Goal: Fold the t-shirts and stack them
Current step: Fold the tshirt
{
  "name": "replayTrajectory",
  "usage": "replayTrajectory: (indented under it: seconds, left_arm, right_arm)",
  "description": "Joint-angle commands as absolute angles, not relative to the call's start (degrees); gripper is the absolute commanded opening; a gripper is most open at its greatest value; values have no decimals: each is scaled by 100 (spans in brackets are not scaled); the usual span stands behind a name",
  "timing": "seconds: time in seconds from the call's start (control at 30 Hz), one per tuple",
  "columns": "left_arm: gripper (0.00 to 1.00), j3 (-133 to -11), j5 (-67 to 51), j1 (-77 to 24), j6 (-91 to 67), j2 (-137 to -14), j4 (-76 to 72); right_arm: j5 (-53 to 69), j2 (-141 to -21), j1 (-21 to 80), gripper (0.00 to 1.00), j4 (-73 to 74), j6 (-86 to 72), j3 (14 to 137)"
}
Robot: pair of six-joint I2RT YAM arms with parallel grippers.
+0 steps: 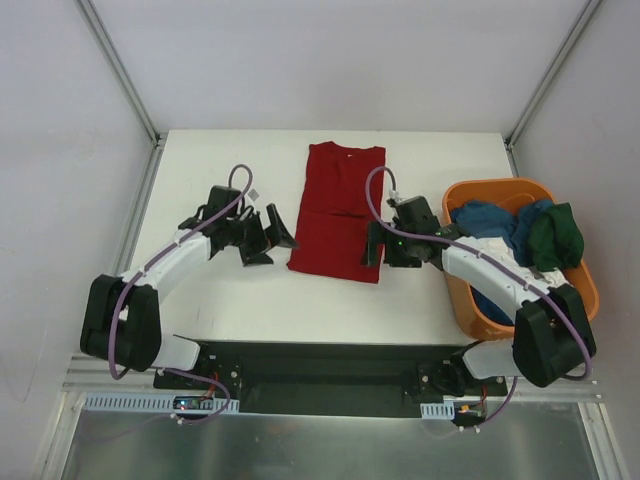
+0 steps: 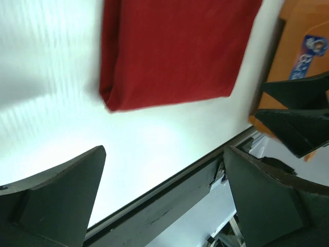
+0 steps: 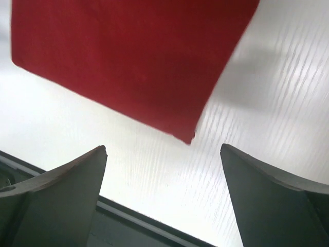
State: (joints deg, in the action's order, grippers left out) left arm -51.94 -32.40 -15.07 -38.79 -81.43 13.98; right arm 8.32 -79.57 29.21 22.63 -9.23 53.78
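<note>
We see the dark red t-shirt [image 1: 338, 210] lying flat in the middle of the table [image 1: 220, 300] as a narrow oblong, sleeves tucked in. Its long axis runs straight away from the arm bases, collar at the far end and hem towards us. The left gripper [image 1: 272, 235] sits just off the shirt's near left corner with a strip of bare table between, and the right gripper [image 1: 374, 243] sits at the near right edge, closer in, about level with the cloth's border. Both pairs of jaws stand wide apart and hold nothing. In each wrist view the fingers frame bare table, with a near corner of the red cloth lying ahead of them rather than between them. So the shirt lies inward and slightly forward of each gripper, one near corner to each arm, the right arm the nearer. We judge that the next fold goes across the long axis, which would call for each arm to reach in to its own corner. The other shirts, a blue one [image 1: 490, 220] and a dark green one [image 1: 556, 238], lie heaped in the orange basket [image 1: 497, 184] to the right.
</note>
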Motion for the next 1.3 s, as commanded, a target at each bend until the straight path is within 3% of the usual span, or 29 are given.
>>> replayTrajectory:
  seconds: [0.0, 0.2, 0.43, 0.6, 0.77, 0.83, 0.87, 1.13, 1.17, 1.2, 1.23, 1.27]
  left_arm:
    - [99, -4352, -3085, -1600, -3964, -7419, 1450]
    - [99, -3797, -3225, -1626, -4017, -7321, 1188]
    - [99, -3981, -3489, -1731, -4183, -8242, 634]
    - [90, -4183, -3446, -1793, -4271, -8797, 484]
    - [72, -4482, -3096, -1793, -4272, -9298, 413]
    - [61, -4570, -2954, -1784, -4280, -9491, 413]
    - [51, -4605, -2927, -1793, -4298, -9553, 404]
    - [28, -4886, -2927, -1802, -4280, -10177, 378]
    - [23, -4887, -2918, -1819, -4280, -10213, 378]
    - [8, -4895, -2901, -1828, -4289, -10239, 378]
    - [1, -4878, -2857, -1846, -4289, -10283, 369]
    - [0, -4861, -2839, -1846, -4280, -10301, 378]
  right_arm:
    - [975, -7174, 3015, 97, 1943, -1309, 4722]
    - [1090, -6627, 3102, 97, 1758, -1423, 4149]
    - [1134, -6618, 3129, 97, 1775, -1468, 3964]
    - [994, -6504, 3138, 97, 1819, -1494, 3938]
    - [861, -6399, 3138, 97, 1898, -1529, 3876]
    - [800, -6372, 3146, 97, 1916, -1547, 3867]
    - [774, -6381, 3138, 97, 1951, -1547, 3858]
    - [694, -6451, 3138, 97, 1907, -1635, 3771]
    - [686, -6460, 3138, 97, 1890, -1626, 3762]
    - [686, -6469, 3138, 97, 1881, -1635, 3736]
    - [712, -6486, 3138, 97, 1863, -1635, 3727]
    - [721, -6521, 3138, 97, 1837, -1643, 3709]
